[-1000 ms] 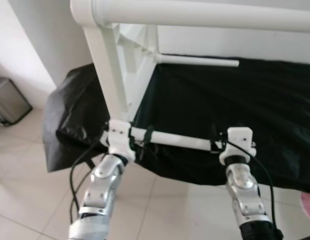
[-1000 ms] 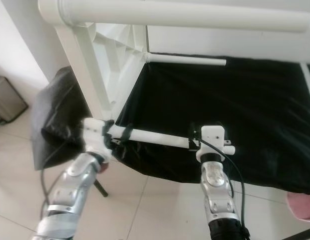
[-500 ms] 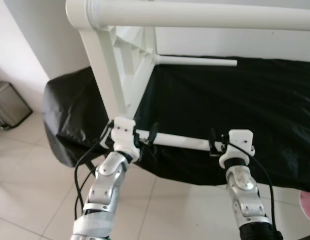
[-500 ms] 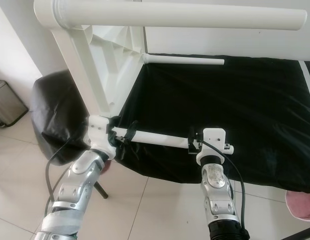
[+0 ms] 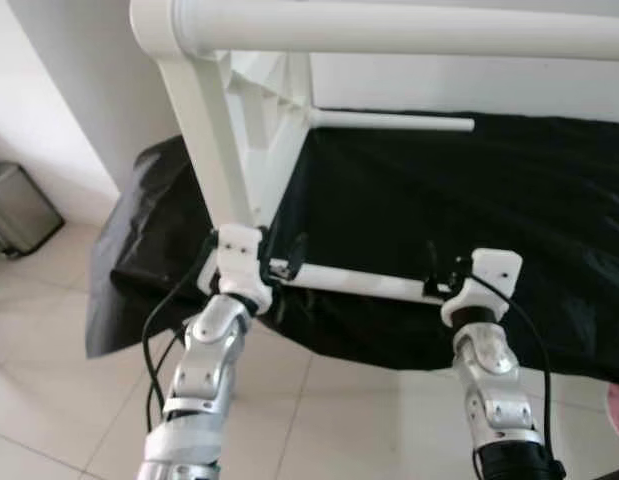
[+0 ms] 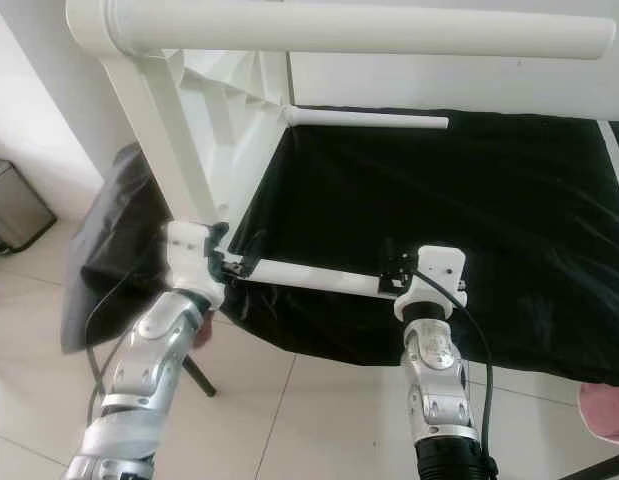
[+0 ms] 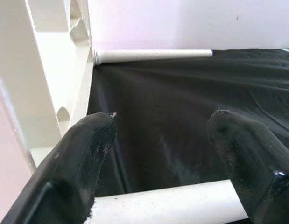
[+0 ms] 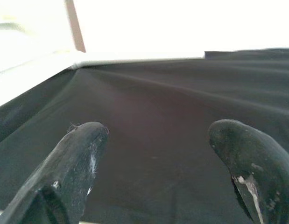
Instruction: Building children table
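A white children's table lies on its side on a black cloth. One thick leg juts out high near the camera and a thin one at the back. A third white leg runs along the cloth's front edge, its left end at the table's lower corner. My left gripper is at that end and stands open, with the leg lying across the base of its fingers. My right gripper is at the leg's other end, open, with black cloth between its fingers.
A metal bin stands on the tiled floor at the left, by the wall. Something pink lies on the floor at the lower right. The black cloth hangs over the front edge of the surface.
The left gripper has risen a little. The right gripper has shifted a little to the right and up.
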Robot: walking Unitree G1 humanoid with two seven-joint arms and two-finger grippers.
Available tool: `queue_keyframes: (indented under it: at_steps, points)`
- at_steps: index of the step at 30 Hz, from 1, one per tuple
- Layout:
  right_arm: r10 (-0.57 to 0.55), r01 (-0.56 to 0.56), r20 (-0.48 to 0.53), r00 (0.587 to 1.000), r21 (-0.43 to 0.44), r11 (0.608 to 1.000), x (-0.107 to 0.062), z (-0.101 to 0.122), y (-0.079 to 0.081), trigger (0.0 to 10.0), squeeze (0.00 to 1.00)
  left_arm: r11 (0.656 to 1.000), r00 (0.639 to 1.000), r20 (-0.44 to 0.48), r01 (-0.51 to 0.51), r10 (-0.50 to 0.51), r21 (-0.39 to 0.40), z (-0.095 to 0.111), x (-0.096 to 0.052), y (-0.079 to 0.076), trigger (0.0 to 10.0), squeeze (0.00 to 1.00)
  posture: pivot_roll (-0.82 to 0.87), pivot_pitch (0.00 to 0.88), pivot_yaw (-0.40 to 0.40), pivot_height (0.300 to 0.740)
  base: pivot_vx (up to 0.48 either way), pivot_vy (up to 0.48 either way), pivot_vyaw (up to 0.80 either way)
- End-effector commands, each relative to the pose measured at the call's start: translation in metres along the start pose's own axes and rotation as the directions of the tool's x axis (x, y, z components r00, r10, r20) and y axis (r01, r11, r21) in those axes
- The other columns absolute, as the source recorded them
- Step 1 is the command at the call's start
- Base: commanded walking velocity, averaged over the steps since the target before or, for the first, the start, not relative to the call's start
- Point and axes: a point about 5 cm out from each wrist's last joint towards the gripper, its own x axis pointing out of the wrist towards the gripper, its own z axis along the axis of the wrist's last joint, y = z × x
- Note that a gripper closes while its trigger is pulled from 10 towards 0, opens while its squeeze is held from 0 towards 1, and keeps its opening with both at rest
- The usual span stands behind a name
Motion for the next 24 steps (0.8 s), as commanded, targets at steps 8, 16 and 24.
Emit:
queue_keyframes:
  at_steps: [8,16,24]
  points:
    - [0.070,-0.064,0.076,0.995,-0.082,0.995,-0.003,0.011,0.011,10.0,1.00,0.995,0.995,0.027,-0.095,0.096,-0.019,0.002,-0.008,0.005,10.0,1.00,0.00,0.000,0.054,0.740,0.000,0.000,0.00]
    - [0.100,-0.087,0.121,0.988,-0.110,0.990,-0.001,0.021,0.010,10.0,1.00,0.996,0.997,0.015,-0.075,0.075,-0.037,-0.001,-0.012,0.002,10.0,0.00,0.01,0.000,0.044,0.740,0.000,0.000,0.00]
    - [0.133,-0.109,0.138,0.982,-0.166,0.980,0.003,0.025,0.010,0.0,0.15,0.998,0.998,0.009,-0.061,0.061,-0.034,-0.001,-0.012,0.000,10.0,0.00,0.01,0.000,0.040,0.740,0.000,0.000,0.00]
